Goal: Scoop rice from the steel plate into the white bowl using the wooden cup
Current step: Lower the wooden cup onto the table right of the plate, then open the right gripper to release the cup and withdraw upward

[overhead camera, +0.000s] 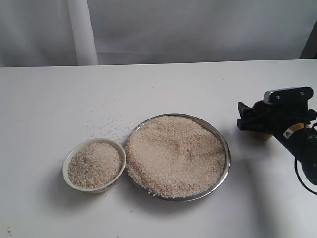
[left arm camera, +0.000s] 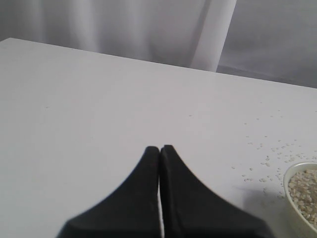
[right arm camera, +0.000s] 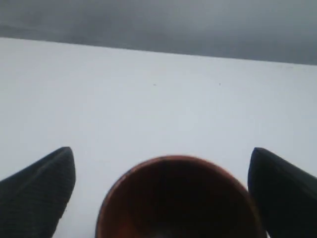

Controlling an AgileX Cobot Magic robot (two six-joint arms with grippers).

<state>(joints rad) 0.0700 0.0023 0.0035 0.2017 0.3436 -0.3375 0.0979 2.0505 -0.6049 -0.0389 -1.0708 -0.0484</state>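
"On the right side of the table (overhead camera: 148, 84), how does the right gripper (right arm camera: 161, 151) stand?"

"Spread wide and holding nothing. The wooden cup (right arm camera: 173, 198) sits upright on the table between its fingers (right arm camera: 44, 188), with bare table showing on both sides of the cup."

"And the rice (overhead camera: 176, 156)?"

"Heaped in the steel plate (overhead camera: 229, 158) at the middle of the table, left of that gripper and apart from it. The white bowl (overhead camera: 65, 171) is just left of the plate, almost touching its rim, and is itself nearly full of grains. Loose grains (overhead camera: 106, 126) lie on the table beyond the bowl."

"The left gripper (left arm camera: 159, 148)?"

"Closed, its tips pressed together with nothing between them. It is over bare table, and the bowl's rim shows at the edge of its wrist view."
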